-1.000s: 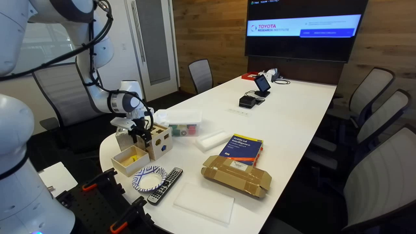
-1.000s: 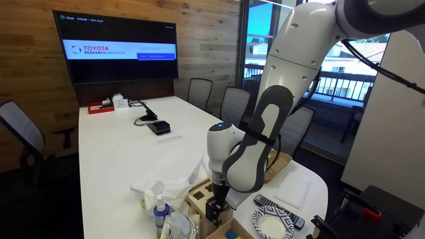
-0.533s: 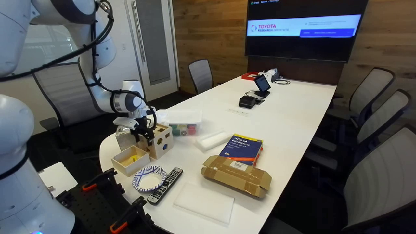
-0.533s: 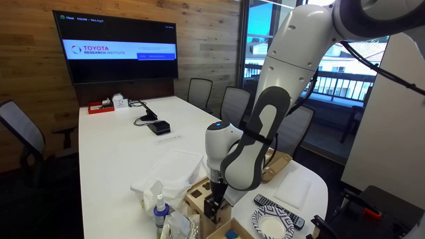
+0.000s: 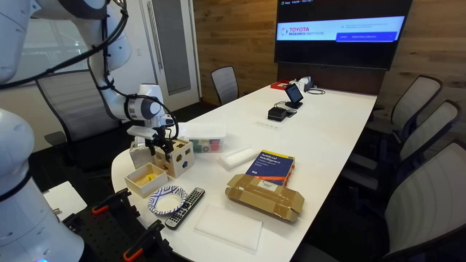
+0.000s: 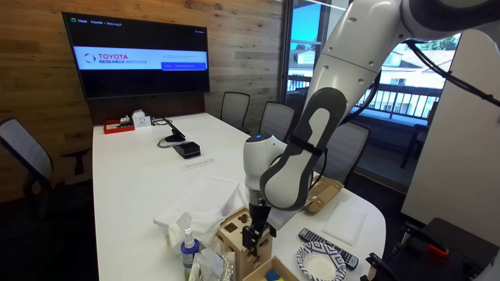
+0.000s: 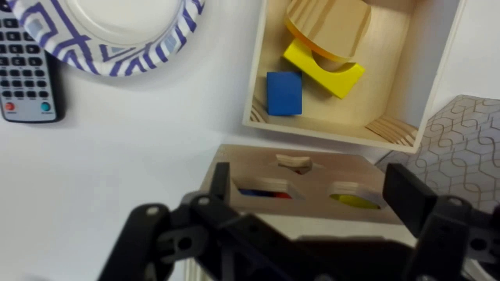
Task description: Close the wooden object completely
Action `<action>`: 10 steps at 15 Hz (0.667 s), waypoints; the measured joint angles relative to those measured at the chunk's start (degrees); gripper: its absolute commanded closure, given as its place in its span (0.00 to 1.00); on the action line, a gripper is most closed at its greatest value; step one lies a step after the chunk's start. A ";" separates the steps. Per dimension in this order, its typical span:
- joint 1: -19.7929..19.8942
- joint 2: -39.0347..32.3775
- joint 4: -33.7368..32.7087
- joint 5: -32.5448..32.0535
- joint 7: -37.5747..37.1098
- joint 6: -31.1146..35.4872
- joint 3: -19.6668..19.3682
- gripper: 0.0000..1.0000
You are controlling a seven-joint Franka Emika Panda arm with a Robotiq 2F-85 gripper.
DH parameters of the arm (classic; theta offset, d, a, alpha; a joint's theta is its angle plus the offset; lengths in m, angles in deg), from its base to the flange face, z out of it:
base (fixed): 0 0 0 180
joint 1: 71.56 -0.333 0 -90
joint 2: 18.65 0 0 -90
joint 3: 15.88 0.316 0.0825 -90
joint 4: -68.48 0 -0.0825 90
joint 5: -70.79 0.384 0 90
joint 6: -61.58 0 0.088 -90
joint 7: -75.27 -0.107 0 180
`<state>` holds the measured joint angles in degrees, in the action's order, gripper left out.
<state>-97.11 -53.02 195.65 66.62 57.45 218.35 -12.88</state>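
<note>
The pale, hole-pierced wooden box [image 5: 175, 166] stands on the white counter [image 5: 309, 134] beside a shallow light-wood tray [image 5: 155, 186]. The black pincer [image 7: 310, 181], spread wide and empty, is by the box's tray-side panel [image 7: 314, 189]. Whether closing is in hand is unclear, as is any gap; next probably needs a gentle push.

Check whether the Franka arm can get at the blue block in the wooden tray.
Probably yes: the jaws stand open and nothing covers the blue block, though the tray's wall and yellow arch sit close.
</note>
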 measured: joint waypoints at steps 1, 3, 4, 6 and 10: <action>0.41 1.86 0.56 -0.49 0.81 -1.49 -0.28 0.00; 1.35 6.10 1.59 -3.30 2.98 -4.47 -1.41 0.00; 2.15 8.27 1.83 -5.55 4.56 -6.17 -2.09 0.00; 4.63 12.42 1.97 -10.34 8.99 -9.08 -3.04 0.00; 11.98 19.49 2.02 -15.97 21.23 -11.80 -3.27 0.00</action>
<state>-85.14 -33.53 197.68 50.65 78.68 206.55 -16.15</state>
